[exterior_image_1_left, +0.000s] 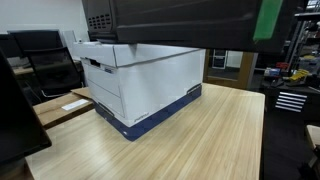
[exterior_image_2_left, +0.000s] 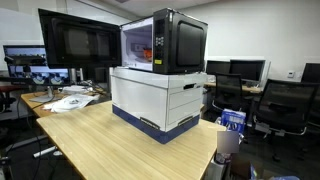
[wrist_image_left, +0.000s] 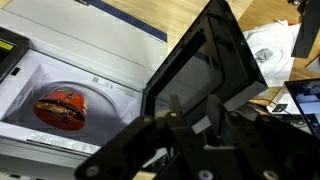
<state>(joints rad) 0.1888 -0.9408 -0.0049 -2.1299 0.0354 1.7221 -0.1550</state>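
Note:
A black microwave (exterior_image_2_left: 165, 42) stands on a white and blue cardboard box (exterior_image_2_left: 160, 100) on a wooden table (exterior_image_2_left: 110, 145). In the wrist view its door (wrist_image_left: 205, 65) hangs open, and a red-orange object (wrist_image_left: 62, 108) lies on the turntable in the lit white cavity. It also shows through the front in an exterior view (exterior_image_2_left: 148, 52). My gripper (wrist_image_left: 192, 112) is clear of the open door, with its dark fingers a little apart. The arm does not show in either exterior view.
The box (exterior_image_1_left: 140, 85) sits near the middle of the table (exterior_image_1_left: 200, 140). Papers (exterior_image_2_left: 70, 100) lie on another desk behind the table. Office chairs (exterior_image_2_left: 290, 105), monitors (exterior_image_2_left: 75, 40) and desks stand around it. A blue and white package (exterior_image_2_left: 228, 140) is at the table's corner.

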